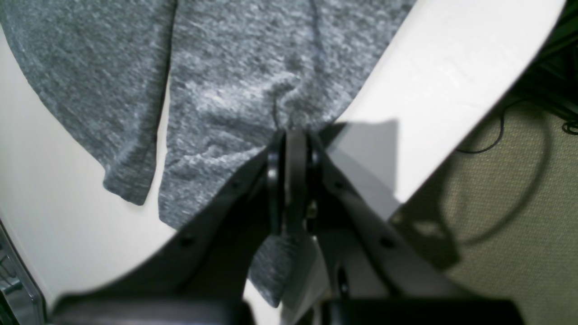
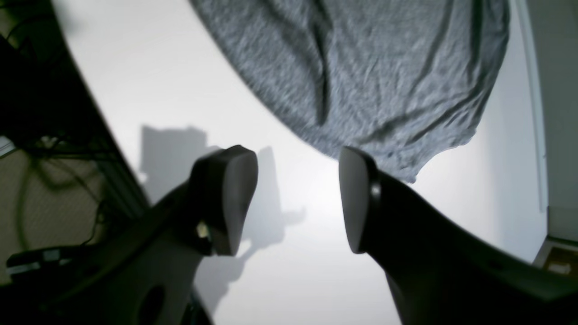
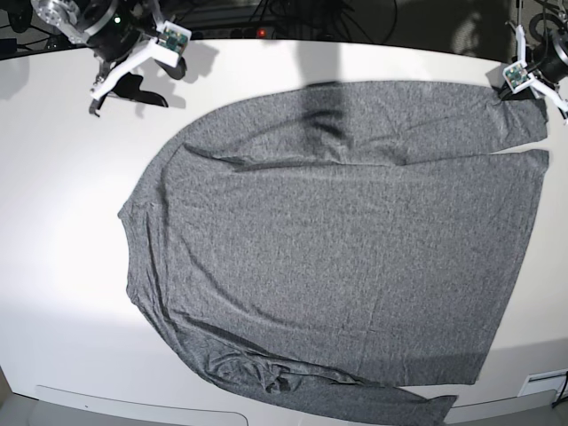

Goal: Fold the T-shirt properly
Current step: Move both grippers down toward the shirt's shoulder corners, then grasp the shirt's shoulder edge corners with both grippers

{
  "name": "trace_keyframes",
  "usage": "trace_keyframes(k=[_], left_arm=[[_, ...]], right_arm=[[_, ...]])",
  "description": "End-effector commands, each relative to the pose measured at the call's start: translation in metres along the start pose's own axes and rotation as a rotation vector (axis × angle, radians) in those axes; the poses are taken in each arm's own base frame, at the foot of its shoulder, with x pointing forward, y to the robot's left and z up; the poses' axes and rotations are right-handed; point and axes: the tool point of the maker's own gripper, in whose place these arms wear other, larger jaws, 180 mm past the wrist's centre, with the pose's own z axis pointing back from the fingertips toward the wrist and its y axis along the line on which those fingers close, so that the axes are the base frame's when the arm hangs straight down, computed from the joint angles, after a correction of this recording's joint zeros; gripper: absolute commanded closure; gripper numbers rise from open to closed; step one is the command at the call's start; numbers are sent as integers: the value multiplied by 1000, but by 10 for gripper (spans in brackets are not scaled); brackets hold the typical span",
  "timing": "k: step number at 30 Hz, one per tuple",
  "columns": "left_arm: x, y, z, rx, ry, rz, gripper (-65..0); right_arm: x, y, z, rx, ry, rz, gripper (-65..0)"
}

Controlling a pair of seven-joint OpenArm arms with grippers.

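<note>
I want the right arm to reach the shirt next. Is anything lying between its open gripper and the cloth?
Nothing visible does. Only bare white table lies between the right gripper and the nearest edge of the T-shirt.

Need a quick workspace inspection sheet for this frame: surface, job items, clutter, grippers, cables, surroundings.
Surface: white table, bare around the cloth.
Job's things: T-shirt, heather grey, spread flat and unfolded; one sleeve lies along the far edge, the other is bunched at the near edge.
Clutter: nothing seen.
Grippers: left gripper shut on the T-shirt's edge; right gripper open above bare table, short of the cloth.
Cables: black cable looped on the floor beside the table.
Surroundings: beige carpet beyond the table edge.
</note>
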Motion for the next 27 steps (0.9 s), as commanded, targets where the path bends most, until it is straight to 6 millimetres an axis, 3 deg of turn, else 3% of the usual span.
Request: trace_keyframes(k=[1,9,17,22,27], left_arm=[[-7,-10,2,-48,30,-7,0],[-7,-10,2,-48,31,-7,0],[-7,-10,2,-48,31,-7,0],[-7,-10,2,-48,31,-7,0],[-7,-10,2,-48,33,-8,0]], right_arm=[[4,-2,-1,-6,-21,18,-330],[-19,29,-47,42,41,166,-330],[3,35,-92,33,17,205,-329],[9,32,-102,33,36,204,-329],[-3,33,-102,62,98,222,-329]])
